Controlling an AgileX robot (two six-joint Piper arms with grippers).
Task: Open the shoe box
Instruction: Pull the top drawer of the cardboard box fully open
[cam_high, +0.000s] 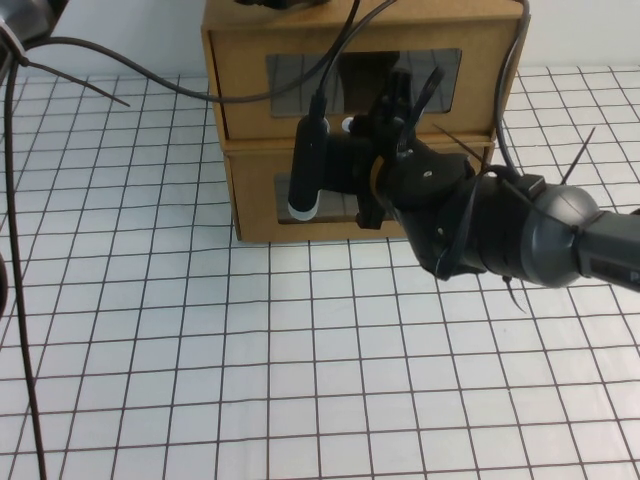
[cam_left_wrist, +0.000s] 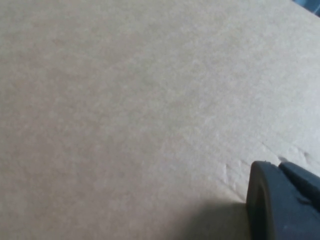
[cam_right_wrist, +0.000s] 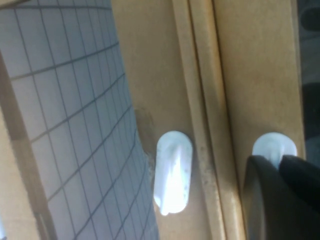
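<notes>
Two cardboard shoe boxes (cam_right_wrist: 250, 75) meet along a seam, each front carrying a small white handle. One handle (cam_right_wrist: 173, 172) is in full sight, close to the gridded table (cam_right_wrist: 75, 125). The right gripper (cam_right_wrist: 280, 167) is pressed up against the other handle (cam_right_wrist: 274, 144), its dark tip covering part of it.

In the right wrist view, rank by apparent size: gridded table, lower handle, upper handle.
Largest: gridded table
Next: lower handle
Unsure: upper handle, half hidden by right gripper shut on it.
The left gripper hangs near cardboard.
</notes>
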